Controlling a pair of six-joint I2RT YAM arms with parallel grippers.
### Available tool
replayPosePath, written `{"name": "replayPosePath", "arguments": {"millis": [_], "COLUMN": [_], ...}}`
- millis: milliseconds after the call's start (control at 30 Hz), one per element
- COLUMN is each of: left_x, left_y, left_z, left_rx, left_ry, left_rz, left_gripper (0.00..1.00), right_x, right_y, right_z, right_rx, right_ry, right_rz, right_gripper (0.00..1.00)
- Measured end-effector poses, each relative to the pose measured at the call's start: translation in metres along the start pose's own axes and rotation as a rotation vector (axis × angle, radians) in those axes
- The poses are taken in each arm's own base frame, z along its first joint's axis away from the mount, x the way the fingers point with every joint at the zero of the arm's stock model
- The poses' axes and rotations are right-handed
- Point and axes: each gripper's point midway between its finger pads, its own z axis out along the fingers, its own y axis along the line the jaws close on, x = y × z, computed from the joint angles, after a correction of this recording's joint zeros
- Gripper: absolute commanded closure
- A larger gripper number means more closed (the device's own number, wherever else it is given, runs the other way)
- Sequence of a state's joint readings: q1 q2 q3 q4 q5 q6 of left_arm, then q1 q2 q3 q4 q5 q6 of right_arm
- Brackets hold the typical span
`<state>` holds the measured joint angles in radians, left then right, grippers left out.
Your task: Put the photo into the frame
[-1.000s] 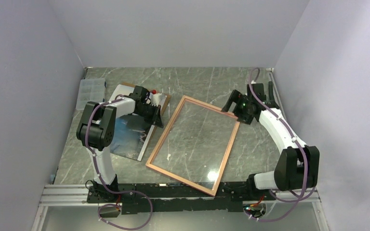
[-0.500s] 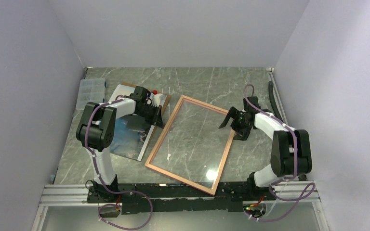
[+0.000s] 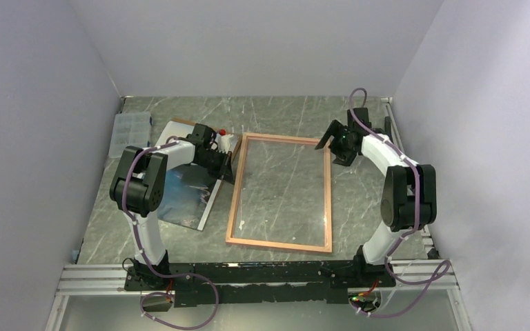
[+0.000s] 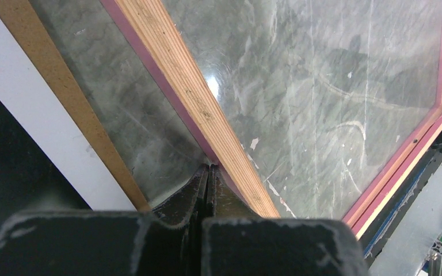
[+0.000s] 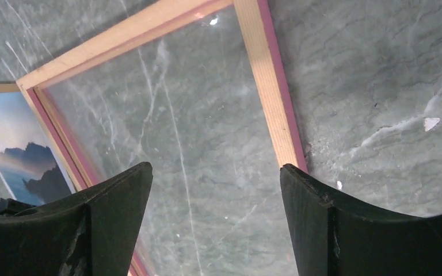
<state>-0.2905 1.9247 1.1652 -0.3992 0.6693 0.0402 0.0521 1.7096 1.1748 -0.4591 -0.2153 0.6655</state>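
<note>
Lying flat, the frame (image 3: 280, 191) touches the clenched left gripper (image 4: 208, 171); the right gripper (image 5: 216, 169), spread wide, straddles its right rail.

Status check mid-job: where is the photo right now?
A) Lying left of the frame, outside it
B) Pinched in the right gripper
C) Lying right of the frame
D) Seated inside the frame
A: the photo lies flat to the left of the frame, outside its rails.

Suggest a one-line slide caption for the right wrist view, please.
Open right hand poised over a corner of the frame, lying tan side up on the marble table, the photo visible beside it.
</note>
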Motion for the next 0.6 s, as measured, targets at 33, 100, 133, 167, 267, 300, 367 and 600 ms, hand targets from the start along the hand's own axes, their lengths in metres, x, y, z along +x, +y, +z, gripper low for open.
{"name": "replayPosePath", "arguments": {"millis": [33,100,133,167,267,300,367,600], "left_x": [0.0,0.0,0.0,-0.001,-0.006,-0.009,-0.012,-0.013], "left_y": [0.0,0.001,0.001,0.001,0.003,0.004,0.004,0.005], "left_z": [0.0,0.001,0.001,0.001,0.001,0.001,0.001,0.001], "left_rx": [0.0,-0.001,-0.002,-0.003,-0.007,-0.01,-0.013,-0.015], "left_ry": [0.0,0.0,0.0,0.0,-0.008,-0.012,-0.018,-0.021], "left_rz": [0.0,0.0,0.0,0.0,0.005,0.007,0.009,0.01], "left_gripper": [0.97,0.97,0.97,0.97,0.97,0.97,0.97,0.97], "right_x": [-0.004,-0.004,-0.001,0.004,0.019,0.024,0.029,0.047], "right_y": [0.002,0.009,0.015,0.023,0.051,0.065,0.086,0.104], "right_z": [-0.002,-0.004,-0.004,-0.003,0.003,0.008,0.021,0.076], "right_rx": [0.014,0.03,0.032,0.031,0.014,0.006,-0.012,0.013], "right_ry": [-0.023,-0.049,-0.056,-0.058,-0.049,-0.044,-0.036,0.029], "right_rz": [-0.011,-0.039,-0.06,-0.085,-0.162,-0.191,-0.23,-0.277], "right_gripper": [0.18,0.25,0.28,0.31,0.38,0.39,0.41,0.47]}}
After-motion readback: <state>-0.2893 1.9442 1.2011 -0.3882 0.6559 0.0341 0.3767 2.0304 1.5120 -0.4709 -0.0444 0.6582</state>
